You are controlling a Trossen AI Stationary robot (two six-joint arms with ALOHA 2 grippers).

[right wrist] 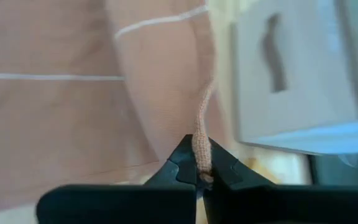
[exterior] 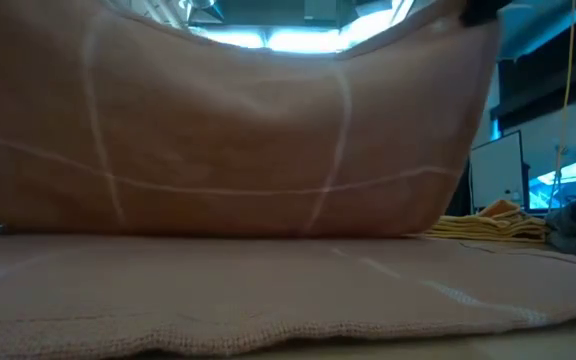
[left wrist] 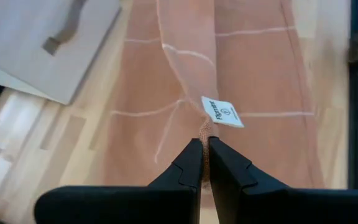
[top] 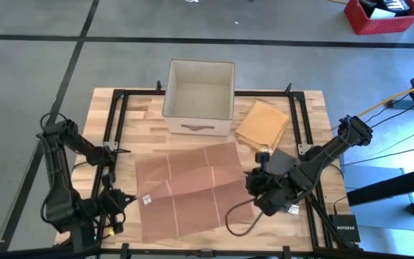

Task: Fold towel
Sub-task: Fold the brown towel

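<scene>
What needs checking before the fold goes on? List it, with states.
1. Left gripper shut on the towel edge by its label: ok.
2. Right gripper shut on the opposite edge: ok.
3. Towel lifted between them, front part flat on the table: ok.
4. Box and folded yellow cloth apart from the towel: ok.
5. Corners aligned: cannot tell.
</scene>
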